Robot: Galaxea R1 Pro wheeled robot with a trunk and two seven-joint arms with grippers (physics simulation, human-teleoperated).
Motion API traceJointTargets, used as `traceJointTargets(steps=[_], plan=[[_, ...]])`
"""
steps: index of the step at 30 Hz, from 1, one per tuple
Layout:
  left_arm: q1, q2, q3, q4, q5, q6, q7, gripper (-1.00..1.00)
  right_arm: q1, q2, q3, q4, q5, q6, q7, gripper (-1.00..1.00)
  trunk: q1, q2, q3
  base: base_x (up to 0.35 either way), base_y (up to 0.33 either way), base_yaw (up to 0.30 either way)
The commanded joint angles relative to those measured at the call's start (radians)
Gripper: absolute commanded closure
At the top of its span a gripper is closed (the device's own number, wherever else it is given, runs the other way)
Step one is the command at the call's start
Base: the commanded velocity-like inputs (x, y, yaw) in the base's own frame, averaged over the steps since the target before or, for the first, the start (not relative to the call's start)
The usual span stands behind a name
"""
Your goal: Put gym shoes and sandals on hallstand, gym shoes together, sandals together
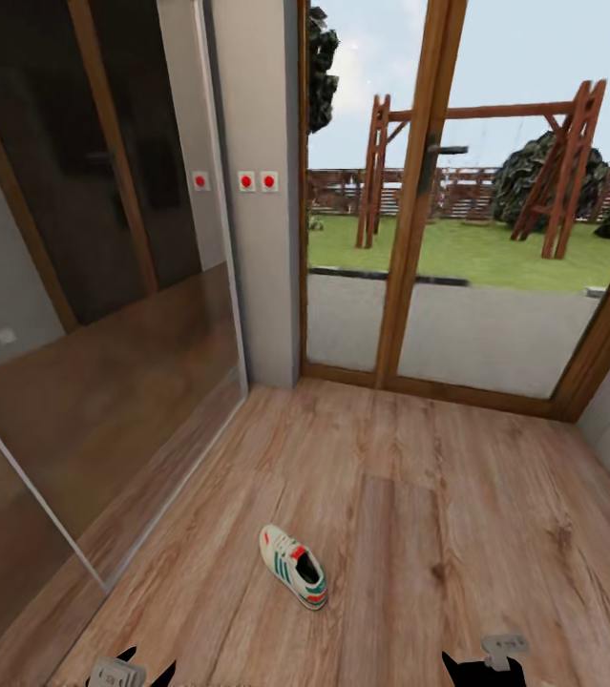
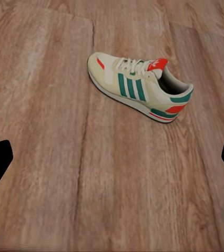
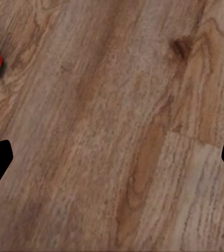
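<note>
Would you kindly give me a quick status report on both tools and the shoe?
Left tool open, empty. Right tool open, empty. One gym shoe upright on the corridor floor, ungrasped. Nothing in the way.

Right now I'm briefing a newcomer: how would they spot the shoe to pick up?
Find the glass garden door, then look down across the corridor floor toward the robot. There lies one gym shoe, upright, white with green side stripes and a red-orange tongue tab and heel.

Matt wood-grain plank corridor floor (image 1: 419, 496), glossy dark wardrobe panels (image 1: 104, 286), white cloth-and-leather gym shoe (image 2: 138, 86).
</note>
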Motion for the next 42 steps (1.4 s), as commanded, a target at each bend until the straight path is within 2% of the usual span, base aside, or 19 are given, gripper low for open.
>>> traceJointTargets(steps=[1, 13, 20, 42], plan=[[-0.001, 0.000, 0.002, 0.001, 0.006, 0.002, -0.009, -1.00, 0.000, 0.000, -0.009, 0.000, 0.007, -0.003, 0.005, -1.00, 0.000, 0.000, -0.001, 0.010, -0.225, 0.270], [-0.001, 0.000, 0.002, 0.001, 0.006, 0.002, -0.009, -1.00, 0.000, 0.000, -0.009, 0.000, 0.007, -0.003, 0.005, -1.00, 0.000, 0.000, -0.001, 0.132, -0.214, 0.220], [-0.001, 0.000, 0.002, 0.001, 0.006, 0.002, -0.009, -1.00, 0.000, -0.001, -0.009, 0.000, 0.007, -0.003, 0.006, -1.00, 0.000, 0.000, -0.001, 0.136, -0.103, 0.025], [-0.001, 0.000, 0.002, 0.001, 0.006, 0.002, -0.009, -1.00, 0.000, 0.000, -0.009, -0.001, 0.006, -0.003, 0.006, -1.00, 0.000, 0.000, -0.001, 0.006, -0.004, 0.001]])
